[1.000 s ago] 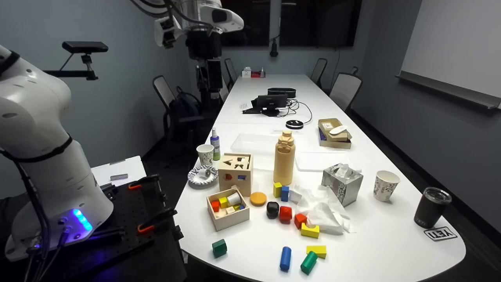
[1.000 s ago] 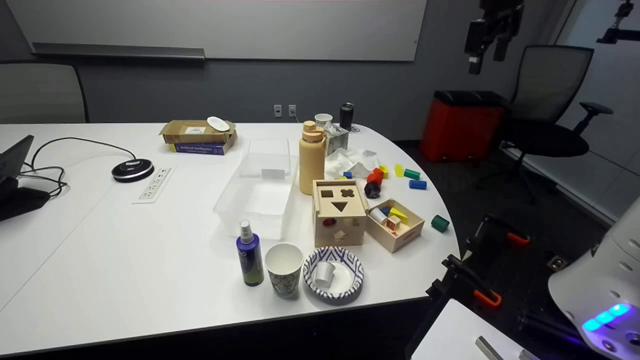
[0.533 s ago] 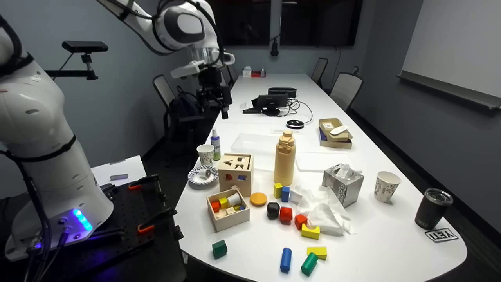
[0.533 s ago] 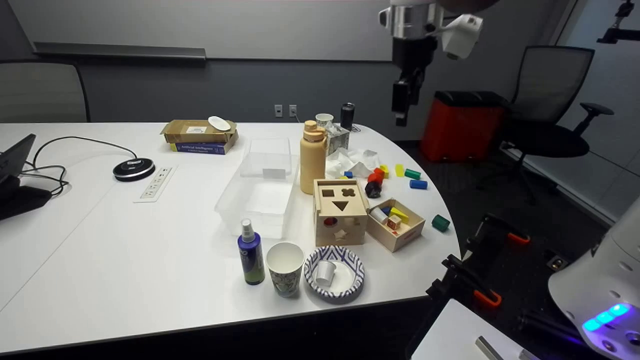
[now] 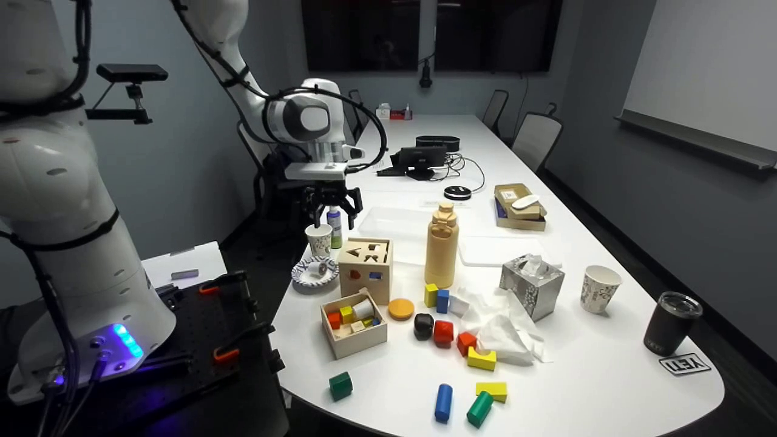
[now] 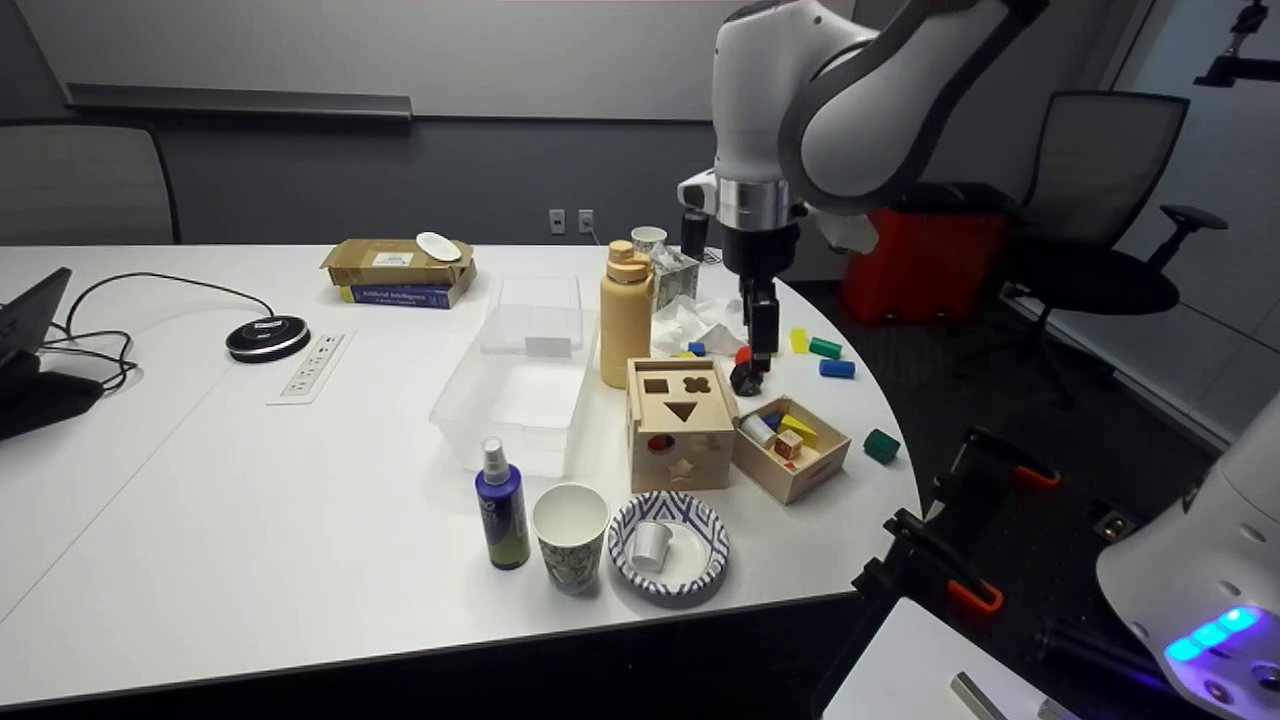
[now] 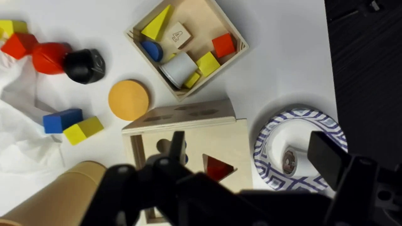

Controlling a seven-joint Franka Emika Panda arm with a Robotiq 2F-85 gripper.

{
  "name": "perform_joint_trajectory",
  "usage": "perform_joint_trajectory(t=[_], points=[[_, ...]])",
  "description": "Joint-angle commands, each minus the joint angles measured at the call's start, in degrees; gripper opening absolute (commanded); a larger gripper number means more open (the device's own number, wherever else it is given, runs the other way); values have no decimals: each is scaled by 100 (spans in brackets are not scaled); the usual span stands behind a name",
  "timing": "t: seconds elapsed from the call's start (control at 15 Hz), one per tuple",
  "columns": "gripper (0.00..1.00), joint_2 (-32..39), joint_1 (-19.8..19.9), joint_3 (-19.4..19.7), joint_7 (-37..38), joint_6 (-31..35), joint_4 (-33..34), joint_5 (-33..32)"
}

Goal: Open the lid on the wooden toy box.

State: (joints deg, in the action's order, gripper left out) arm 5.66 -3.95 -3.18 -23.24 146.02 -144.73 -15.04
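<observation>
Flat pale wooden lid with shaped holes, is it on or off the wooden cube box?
On: in both exterior views the wooden lid lies atop the cube box.

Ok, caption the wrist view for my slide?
Looking down past the open tool: wooden toy box with lid on, patterned bowl beside it.

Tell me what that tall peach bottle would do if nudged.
The peach bottle might tip, being tall for its narrow base. Once down, its round body could roll. It looks rigid, judging by its straight, smooth sides.
</observation>
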Motion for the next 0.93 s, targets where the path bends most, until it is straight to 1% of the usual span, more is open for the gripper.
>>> perform_joint_trajectory(t=[0.0, 0.13, 0.27, 0.87], points=[[100, 646, 206, -184, -1390, 303, 181, 396], [100, 945, 312, -329, -1966, 248, 296, 574], [100, 1155, 354, -396, -2192, 214, 432, 578], [100, 1909, 266, -324, -1766, 392, 1133, 352]])
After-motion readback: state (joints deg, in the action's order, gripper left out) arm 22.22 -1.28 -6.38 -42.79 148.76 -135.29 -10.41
